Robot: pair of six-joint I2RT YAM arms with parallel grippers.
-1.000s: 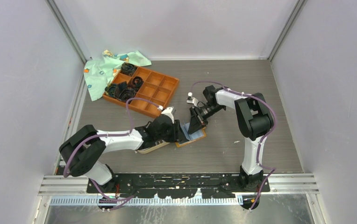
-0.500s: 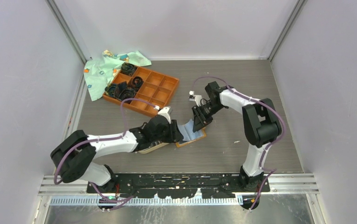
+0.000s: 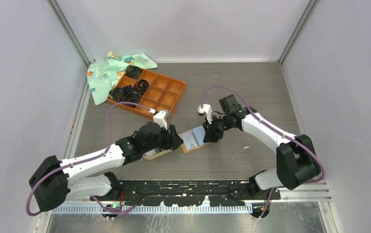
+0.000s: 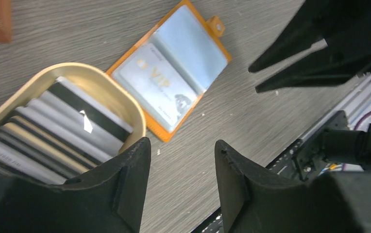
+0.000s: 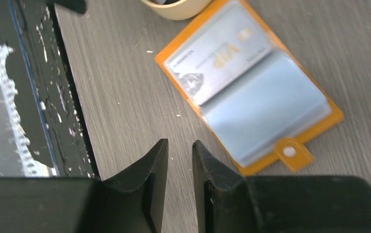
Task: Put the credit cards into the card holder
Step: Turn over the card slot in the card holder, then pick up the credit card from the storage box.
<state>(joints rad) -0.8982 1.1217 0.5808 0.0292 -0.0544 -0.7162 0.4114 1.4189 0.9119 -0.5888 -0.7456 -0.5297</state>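
Orange card holder (image 3: 193,140) lies open flat on the table, one VIP-printed card (image 4: 159,80) in a pocket.
Other credit cards (image 4: 52,126) stacked in tan dish (image 4: 101,80) just beside the holder's card-bearing half. Above that side, left gripper (image 4: 182,148): jaws spread, empty. At the holder's opposite side, right gripper (image 5: 179,144): jaws narrowly parted, nothing between.

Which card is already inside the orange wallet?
The silver card with gold VIP letters, tucked in the open orange wallet. The other cards are all stacked in the tan oval dish beside it.
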